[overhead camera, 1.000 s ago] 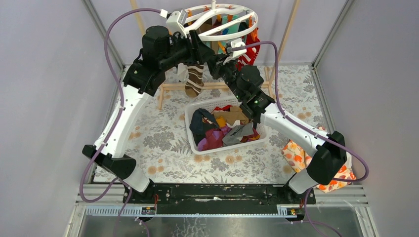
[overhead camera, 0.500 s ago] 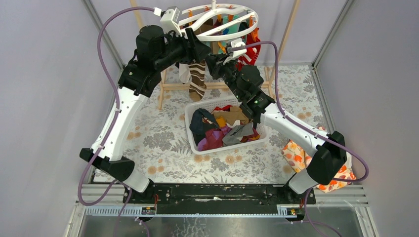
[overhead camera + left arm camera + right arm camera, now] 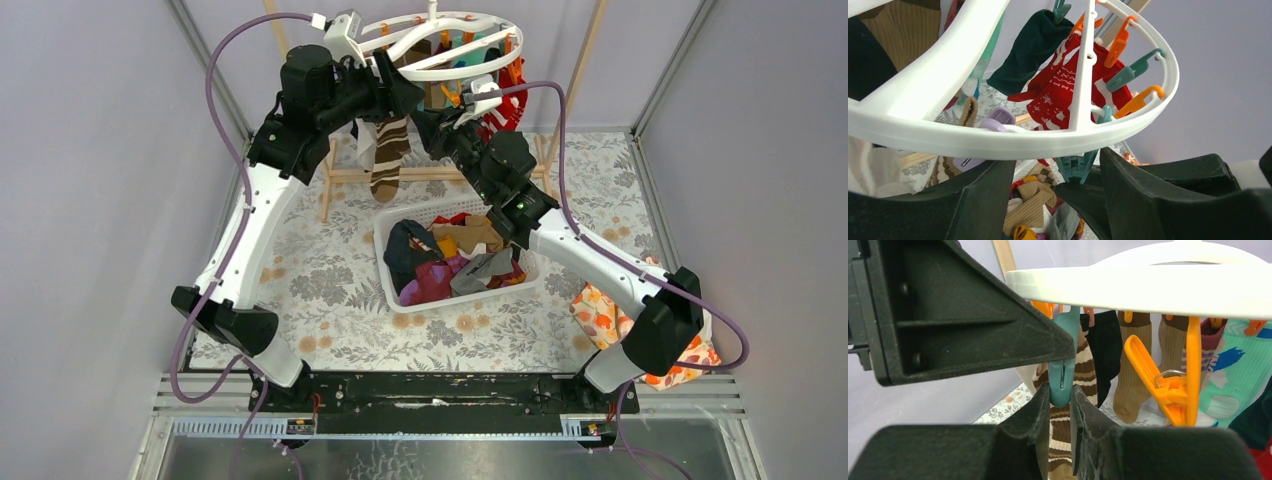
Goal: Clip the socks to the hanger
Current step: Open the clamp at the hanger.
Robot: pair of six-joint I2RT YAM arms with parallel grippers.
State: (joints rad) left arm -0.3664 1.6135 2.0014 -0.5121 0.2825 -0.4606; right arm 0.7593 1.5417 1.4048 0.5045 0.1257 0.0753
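The round white hanger (image 3: pixel 447 72), hung with orange and teal clips and socks, sits far centre. Right fingers (image 3: pixel 1028 425) pinch a teal clip (image 3: pixel 1062 372) beside the brown-and-cream striped sock (image 3: pixel 388 160). Left fingers (image 3: pixel 1148 200) stand apart under the ring.

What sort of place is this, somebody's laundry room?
Probably a lab test booth staged as a laundry corner: plain grey panels wall in the table, two robot arms are bolted at its edge, with a clip hanger and a basket of socks.
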